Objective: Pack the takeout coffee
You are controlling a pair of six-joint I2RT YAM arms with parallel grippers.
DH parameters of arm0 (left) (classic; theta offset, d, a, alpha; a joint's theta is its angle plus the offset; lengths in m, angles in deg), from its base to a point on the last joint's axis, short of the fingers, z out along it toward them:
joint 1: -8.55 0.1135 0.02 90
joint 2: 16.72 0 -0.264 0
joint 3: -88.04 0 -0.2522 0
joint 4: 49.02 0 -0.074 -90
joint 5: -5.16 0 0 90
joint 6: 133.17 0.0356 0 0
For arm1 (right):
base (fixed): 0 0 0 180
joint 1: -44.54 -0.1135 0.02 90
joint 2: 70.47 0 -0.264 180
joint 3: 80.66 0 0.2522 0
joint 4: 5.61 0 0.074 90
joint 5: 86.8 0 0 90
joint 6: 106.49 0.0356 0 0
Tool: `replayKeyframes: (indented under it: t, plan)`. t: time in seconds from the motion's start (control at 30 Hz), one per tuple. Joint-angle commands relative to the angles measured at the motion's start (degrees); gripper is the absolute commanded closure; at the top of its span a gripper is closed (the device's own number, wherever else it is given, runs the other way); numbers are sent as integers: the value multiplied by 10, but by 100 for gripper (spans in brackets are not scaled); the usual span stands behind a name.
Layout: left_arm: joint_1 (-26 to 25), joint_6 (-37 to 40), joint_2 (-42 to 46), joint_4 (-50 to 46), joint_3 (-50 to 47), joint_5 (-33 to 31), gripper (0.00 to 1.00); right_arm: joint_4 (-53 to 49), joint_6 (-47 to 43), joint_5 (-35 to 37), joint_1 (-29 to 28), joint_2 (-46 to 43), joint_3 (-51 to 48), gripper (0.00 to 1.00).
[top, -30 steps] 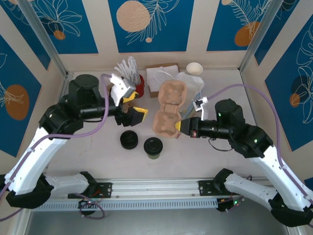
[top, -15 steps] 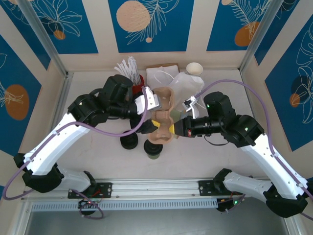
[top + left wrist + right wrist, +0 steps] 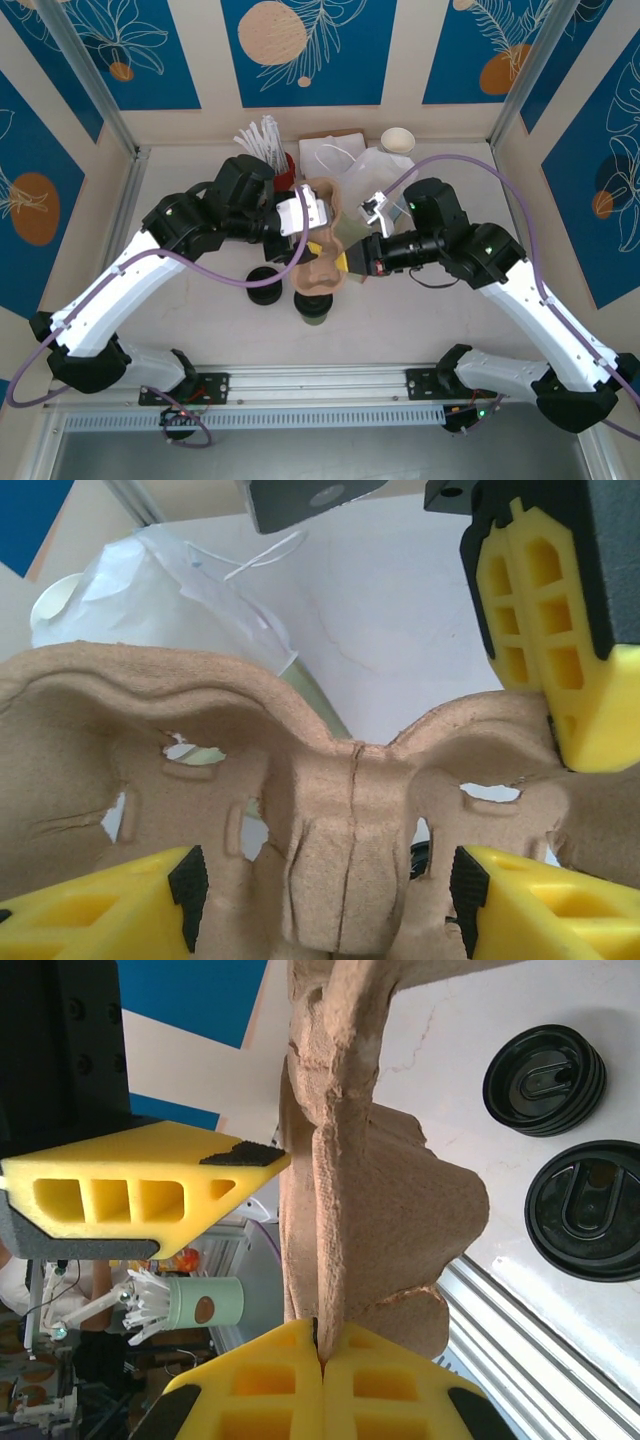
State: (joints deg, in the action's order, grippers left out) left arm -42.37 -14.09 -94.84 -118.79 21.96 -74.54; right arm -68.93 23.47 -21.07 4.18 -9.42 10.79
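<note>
While clenched flat together, pinches the right-hand edge of the pulp cup carrier (image 3: pixel 340 810) between two yellow fingers: right gripper (image 3: pixel 320 1360), reaching in from the right. Holds that carrier open side up over the middle of the table (image 3: pixel 400 320).

Straddles the carrier's middle ridge with jaws spread well apart, one yellow finger on either side of the pulp: left gripper (image 3: pixel 320 905), coming in from the left. Cannot tell whether those fingers press the carrier or merely flank it.

Stands upright on the table just near of the carrier's near end, partly overlapped by it in the overhead view: takeout coffee (image 3: pixel 314 305), black lid on, touched by neither gripper. Sits just left of the coffee, close but apart: low stack of black lids (image 3: pixel 265 285). Seen from the right wrist, past the carrier's edge: both black rounds on the white tabletop, the coffee the closer of the two to the metal rail (image 3: pixel 320 385) along the near edge.

Farther back, toward the wall: crumpled white bag (image 3: pixel 385 172) just right of the carrier's far end, stack of cream cups (image 3: pixel 397 140) behind it, white box (image 3: pixel 330 152) beside that, bunch of white stirrers (image 3: pixel 262 137) just left of the carrier.
</note>
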Motion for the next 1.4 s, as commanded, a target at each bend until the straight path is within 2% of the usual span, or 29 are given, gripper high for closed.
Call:
replayKeyframes:
  t: [0.0, 0.2, 0.3, 0.4, 0.7, 0.83, 1.13, 1.37]
  plan:
    - [-7, 15, -8, -33, 19, -25, 33, 23, -23, -23, 1, 5, 13, 100]
    - [-7, 20, -19, -38, 18, -38, 34, 23, -33, -38, 6, 25, 22, 100]
    - [-7, 17, -29, -40, 26, -35, 48, 22, -36, -40, 8, 28, 24, 100]
    - [-7, 19, -36, -49, 37, -28, 51, 22, -37, -41, 11, 28, 23, 100]
    - [-7, 24, -30, -49, 38, -38, 46, 21, -38, -46, 19, 25, 21, 100]
    - [-7, 22, -31, -55, 45, -35, 56, 15, -37, -52, 25, 23, 22, 100]
    - [-7, 13, -33, -55, 49, -27, 57, 13, -38, -49, 32, 5, 11, 100]
    - [-7, 12, -43, -49, 50, -17, 52, 12, -41, -55, 34, -5, 3, 100]
